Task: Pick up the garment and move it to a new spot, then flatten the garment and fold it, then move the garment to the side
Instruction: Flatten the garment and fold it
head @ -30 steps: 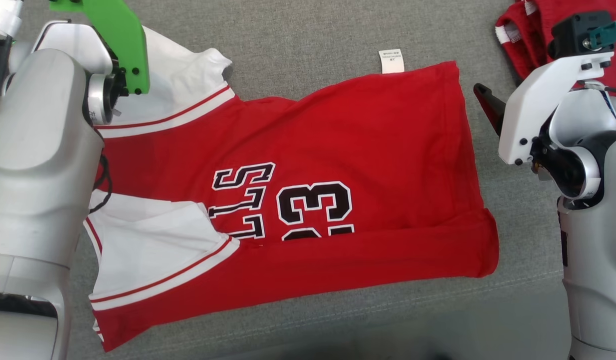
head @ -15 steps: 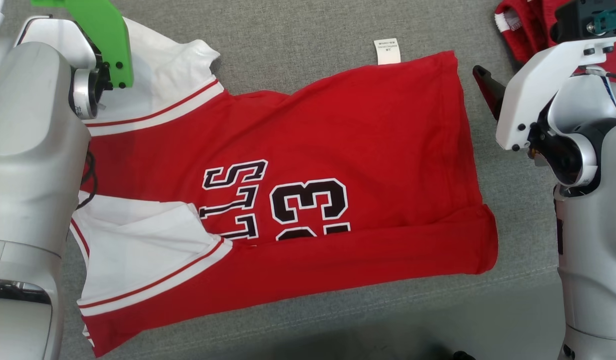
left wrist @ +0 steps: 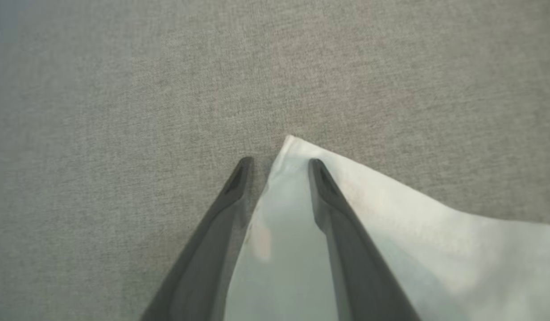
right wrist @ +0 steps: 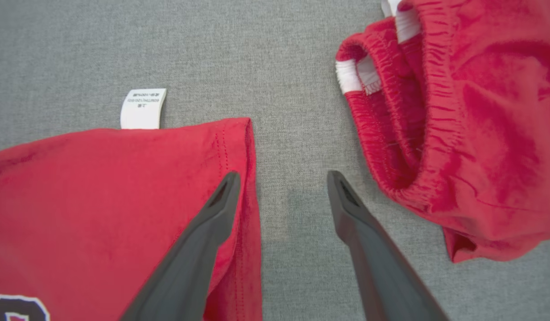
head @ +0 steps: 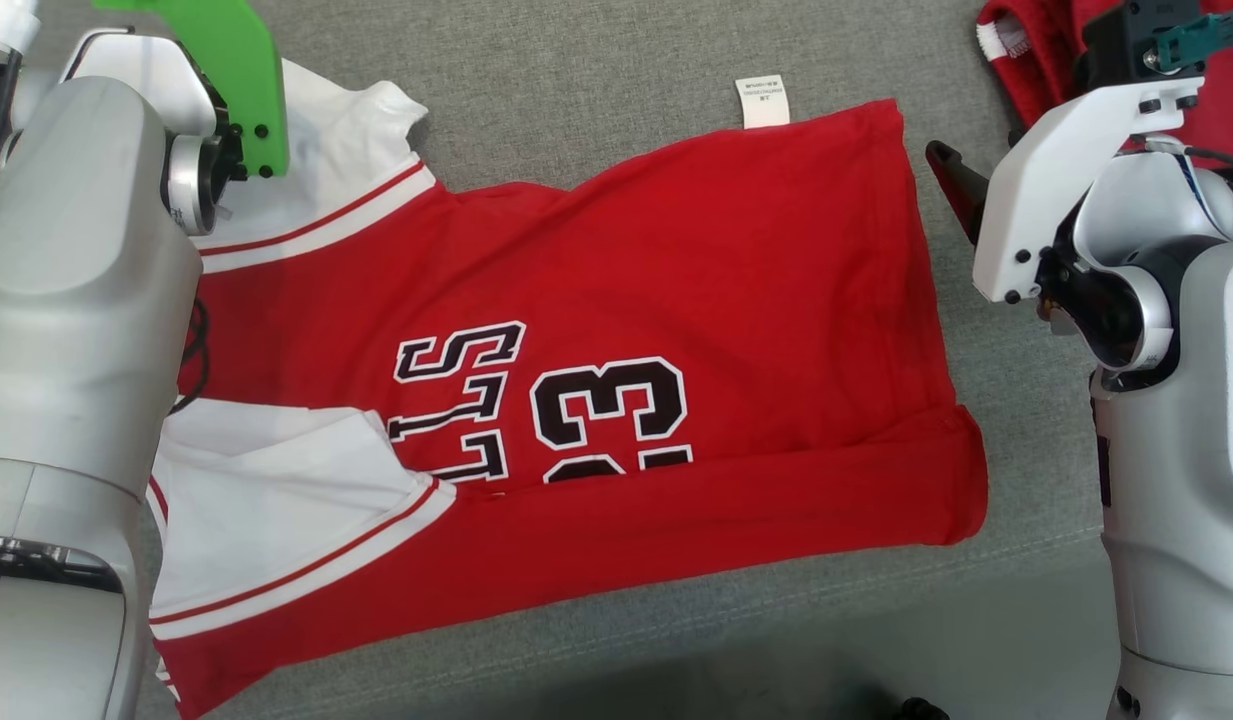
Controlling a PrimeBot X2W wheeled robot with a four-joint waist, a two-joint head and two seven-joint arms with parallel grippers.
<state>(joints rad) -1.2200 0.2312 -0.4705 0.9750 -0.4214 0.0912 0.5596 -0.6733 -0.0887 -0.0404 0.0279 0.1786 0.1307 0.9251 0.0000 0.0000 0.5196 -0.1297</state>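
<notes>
Red jersey point(head: 676, 300) spread flat across the middle of the head view on the grey cloth point(head: 596, 60), lower edge folded up over the number, white sleeves toward the left of the frame.

Left claw point(left wrist: 279, 162) at the upper left, jaws apart, straddling the tip of the far white sleeve point(left wrist: 390, 214): one finger over the sleeve, the other over bare grey cloth, nothing pinched yet.

Right claw point(right wrist: 283, 178) at the upper right, jaws wide apart, holding nothing, poised over the jersey's hem corner point(right wrist: 239, 133): one finger above red fabric, the other above the grey gap. White label point(right wrist: 143, 108) sticking out just beside that corner. Red shorts point(right wrist: 457, 111) bunched nearby, upper right.

Likely step, judging from this: grabbing both far corners for a second fold.

Risks:
- Thin bite on the sleeve tip; could slip out on lifting and skew the fold.
- Grey cloth pinched along with the sleeve; would drag the surface up.
- Right claw landing off the hem edge; one layer caught, or none.
- Uneven lift between the sides; could undo the fold at the lower edge.
- Straying right; could snag the shorts.
</notes>
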